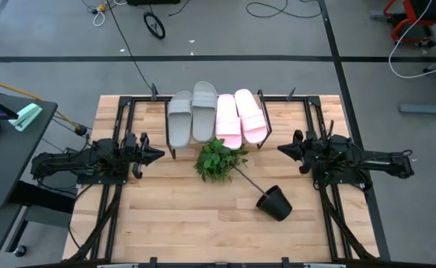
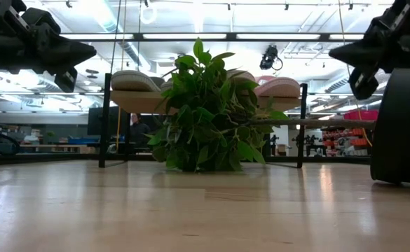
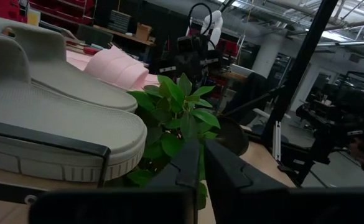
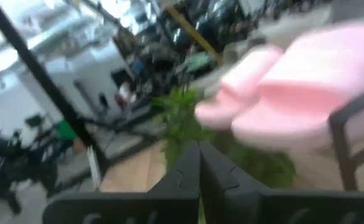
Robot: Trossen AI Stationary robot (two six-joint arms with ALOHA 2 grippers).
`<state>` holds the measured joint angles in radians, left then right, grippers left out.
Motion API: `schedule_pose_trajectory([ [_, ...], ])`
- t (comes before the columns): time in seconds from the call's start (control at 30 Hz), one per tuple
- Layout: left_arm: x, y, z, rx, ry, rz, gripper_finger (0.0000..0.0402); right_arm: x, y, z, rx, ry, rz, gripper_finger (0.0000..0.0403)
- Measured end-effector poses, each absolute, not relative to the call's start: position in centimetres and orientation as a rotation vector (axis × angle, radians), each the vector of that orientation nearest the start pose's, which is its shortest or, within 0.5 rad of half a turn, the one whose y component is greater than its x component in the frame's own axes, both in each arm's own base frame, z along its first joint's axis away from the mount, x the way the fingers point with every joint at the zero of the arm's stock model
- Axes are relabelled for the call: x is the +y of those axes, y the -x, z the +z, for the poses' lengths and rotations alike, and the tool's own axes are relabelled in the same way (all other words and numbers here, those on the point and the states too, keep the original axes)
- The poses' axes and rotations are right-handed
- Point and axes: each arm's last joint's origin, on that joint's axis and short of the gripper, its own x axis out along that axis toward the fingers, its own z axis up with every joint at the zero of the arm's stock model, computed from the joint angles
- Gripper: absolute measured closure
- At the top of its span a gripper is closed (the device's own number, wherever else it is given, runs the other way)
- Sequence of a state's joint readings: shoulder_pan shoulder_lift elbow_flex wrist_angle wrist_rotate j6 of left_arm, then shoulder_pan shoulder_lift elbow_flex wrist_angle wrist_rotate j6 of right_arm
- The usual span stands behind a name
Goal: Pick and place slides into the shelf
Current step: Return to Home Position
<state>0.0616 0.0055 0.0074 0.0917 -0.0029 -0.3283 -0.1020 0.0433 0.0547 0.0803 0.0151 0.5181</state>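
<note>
Slides (image 1: 203,112) on shelf (image 2: 302,133) at far bench edge; left pincer (image 1: 158,155), right pincer (image 1: 281,149) closed, empty, flanking it

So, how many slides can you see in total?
4, all on the shelf: two grey slides on its left half, two pink slides on its right. None seems hidden.

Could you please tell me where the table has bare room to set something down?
The widest bare wood is the near half of the table, left of the black pot; a smaller patch lies right of it. Crowded: the shelf, filled by the slides, and the middle, where the plant lies between the left gripper and right gripper.
</note>
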Motion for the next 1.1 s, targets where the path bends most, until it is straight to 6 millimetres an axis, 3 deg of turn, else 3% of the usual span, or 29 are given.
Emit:
schedule_pose_trajectory([
  [0.43, 0.60, -9.70, 17.45, -0.103, 0.326, 0.048, 0.0374, -0.54, -9.70, 17.61, 0.021, -0.275, 0.053, 0.0403],
  [1.1, 0.61, -9.70, 17.45, -0.103, 0.326, 0.049, 0.0383, -0.53, -9.69, 17.48, 0.033, -0.183, 0.056, 0.0400],
])
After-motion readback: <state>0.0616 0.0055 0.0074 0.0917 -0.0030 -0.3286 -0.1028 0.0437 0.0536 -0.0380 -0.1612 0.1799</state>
